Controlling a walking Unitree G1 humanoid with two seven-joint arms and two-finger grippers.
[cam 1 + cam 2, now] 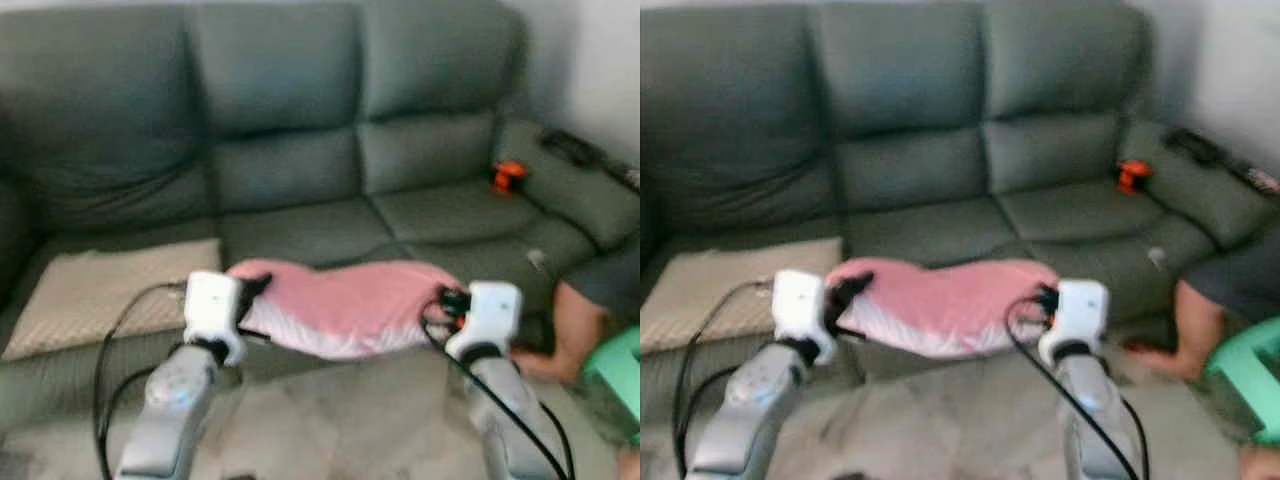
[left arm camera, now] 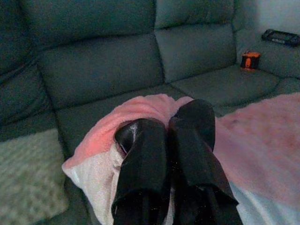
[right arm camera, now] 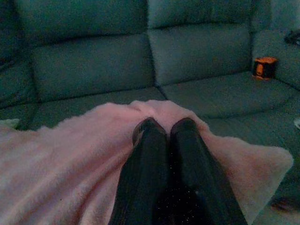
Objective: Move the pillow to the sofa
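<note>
A pink pillow (image 1: 345,305) with a white underside hangs between my two arms, just in front of the front edge of the grey-green sofa (image 1: 300,150). My left gripper (image 1: 255,290) is shut on the pillow's left end; in the left wrist view its black fingers (image 2: 145,154) pinch the pink fabric (image 2: 117,122). My right gripper (image 1: 440,300) is shut on the pillow's right end, and in the right wrist view its fingers (image 3: 150,150) press together on the fabric (image 3: 61,159). The sofa seat lies right behind the pillow.
A beige mat (image 1: 110,290) covers the sofa's left seat. A small orange object (image 1: 508,176) sits on the right seat, and a dark remote (image 1: 570,148) lies on the right armrest. A person's leg (image 1: 575,325) and a green stool (image 1: 620,370) are at the right.
</note>
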